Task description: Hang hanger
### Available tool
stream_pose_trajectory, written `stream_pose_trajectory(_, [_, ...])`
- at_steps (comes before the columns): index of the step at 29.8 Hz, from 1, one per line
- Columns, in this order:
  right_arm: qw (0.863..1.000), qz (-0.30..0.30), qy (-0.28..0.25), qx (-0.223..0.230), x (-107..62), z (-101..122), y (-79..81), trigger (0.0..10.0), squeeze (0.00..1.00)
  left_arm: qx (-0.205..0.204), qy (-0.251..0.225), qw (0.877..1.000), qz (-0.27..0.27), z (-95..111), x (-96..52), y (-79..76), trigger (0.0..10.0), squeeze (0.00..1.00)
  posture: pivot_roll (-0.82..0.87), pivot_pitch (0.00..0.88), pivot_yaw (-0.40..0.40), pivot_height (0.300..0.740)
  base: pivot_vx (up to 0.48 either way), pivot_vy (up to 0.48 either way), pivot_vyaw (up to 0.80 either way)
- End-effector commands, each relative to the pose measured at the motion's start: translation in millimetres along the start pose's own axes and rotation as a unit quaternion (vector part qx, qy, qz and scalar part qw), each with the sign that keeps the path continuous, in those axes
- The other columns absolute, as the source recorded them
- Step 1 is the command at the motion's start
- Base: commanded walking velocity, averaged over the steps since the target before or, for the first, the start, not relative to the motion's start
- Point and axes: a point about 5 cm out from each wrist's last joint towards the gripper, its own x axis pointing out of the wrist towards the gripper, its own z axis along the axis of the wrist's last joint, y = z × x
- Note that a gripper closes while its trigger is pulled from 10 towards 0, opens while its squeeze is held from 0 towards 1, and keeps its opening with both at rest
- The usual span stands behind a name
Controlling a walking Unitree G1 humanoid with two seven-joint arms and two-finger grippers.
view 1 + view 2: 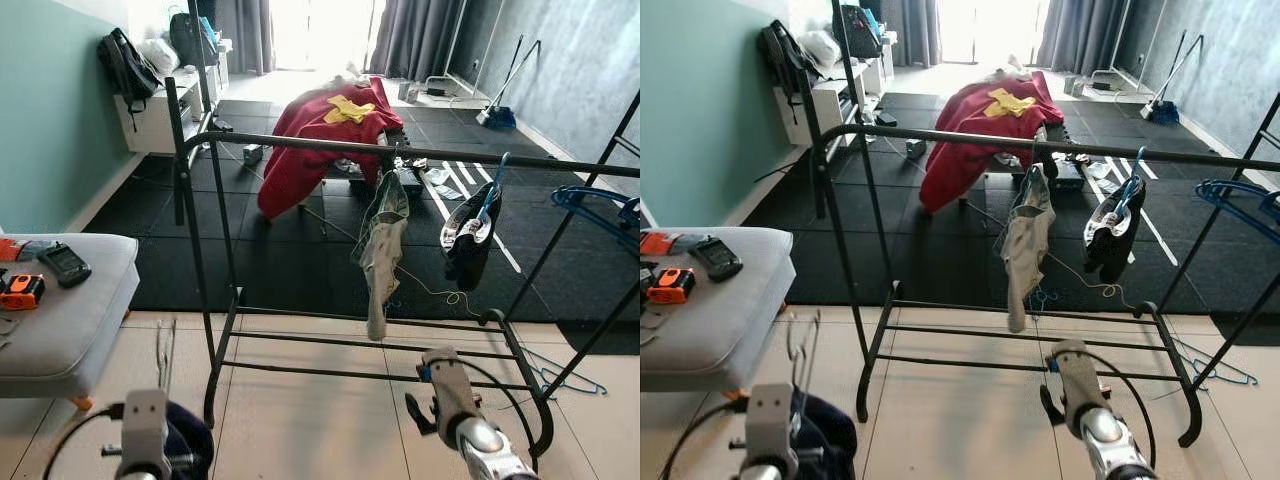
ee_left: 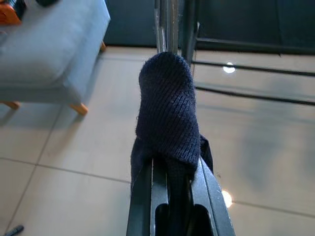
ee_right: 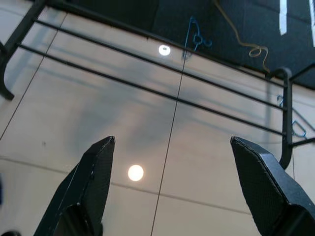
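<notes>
Silver hanger [image 1: 165,352] points upright toward the rack [image 1: 330,146], left gripper [image 2: 170,179] fingers grasping it (right gripper [image 3: 172,167] spread).

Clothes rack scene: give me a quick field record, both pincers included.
rack: black clothes rack, upright on the tile floor
on rail: grey garment and dark garment, each hanging from the top bar
left pincer: shut on dark knit garment, metal hanger rising above it
right pincer: open, holding nothing, over the tiles before the rack
left of rack: grey ottoman
</notes>
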Motion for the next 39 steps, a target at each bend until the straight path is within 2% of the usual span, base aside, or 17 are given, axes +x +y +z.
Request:
stream_pose_trajectory(1, [1.000,-0.002,0.003,0.006,0.7,1,0.7,10.0,0.00,-0.001,0.010,1.000,0.006,-3,0.0,6.2,10.0,0.00,0.02,0.000,-0.032,0.740,0.000,0.000,0.00])
stream_pose_trajectory(8, [1.000,-0.011,-0.018,0.018,2.0,10,-5.8,10.0,0.00,-0.005,0.013,0.999,0.040,-5,-2.0,32.5,10.0,0.00,0.00,0.000,-0.023,0.740,0.000,0.000,0.00])
stream_pose_trajectory(14, [0.999,-0.017,-0.022,0.024,-1.3,7,-14.1,10.0,0.00,-0.002,0.002,0.999,0.042,-6,-9.4,39.5,10.0,0.00,0.00,0.003,-0.021,0.740,0.000,0.000,0.00])
stream_pose_trajectory(17, [1.000,0.000,0.016,0.011,-14.1,-28,-5.2,10.0,0.00,0.006,0.049,0.999,0.021,-41,-37.2,27.8,10.0,0.00,0.02,0.042,-0.015,0.740,0.000,0.000,0.00])
stream_pose_trajectory(20, [1.000,0.005,0.025,0.008,-17.6,-37,-1.3,10.0,0.00,0.008,0.063,0.998,0.014,-50,-44.6,23.1,10.0,0.00,0.02,0.044,-0.016,0.740,0.000,0.000,0.00])
stream_pose_trajectory(22, [0.999,0.010,0.037,0.011,-22.5,-48,3.2,10.0,0.00,0.002,0.088,0.996,0.006,-64,-56.0,15.5,10.0,0.00,0.02,0.050,-0.020,0.740,0.000,0.000,0.00])
stream_pose_trajectory(25, [0.999,0.010,0.037,0.011,-22.5,-48,3.2,10.0,0.00,0.002,0.088,0.996,0.006,-64,-56.0,15.5,10.0,0.00,0.02,0.050,-0.020,0.740,0.000,0.000,0.00])
stream_pose_trajectory(28, [0.998,0.014,0.064,0.009,-27.6,-61,7.5,10.0,0.00,0.000,0.112,0.994,0.003,-74,-65.4,10.7,10.0,0.00,0.02,0.051,-0.025,0.740,0.000,0.000,0.00])
stream_pose_trajectory(32, [0.997,0.012,0.080,0.000,-29.8,-67,6.9,10.0,0.00,0.006,0.125,0.992,0.001,-78,-68.2,10.3,10.0,0.00,0.03,0.048,-0.026,0.740,0.000,0.000,0.00])
stream_pose_trajectory(35, [0.989,0.008,0.143,-0.023,-43.8,-92,-5.9,10.0,0.00,0.031,0.184,0.982,-0.021,-94,-78.6,5.6,10.0,0.00,0.02,0.025,-0.033,0.740,0.000,0.000,0.00])
stream_pose_trajectory(39, [0.985,0.005,0.168,-0.028,-52.3,-103,-16.5,10.0,0.00,0.031,0.197,0.980,-0.026,-98,-81.9,4.2,10.0,0.00,0.02,0.026,-0.031,0.740,0.000,0.000,0.00])
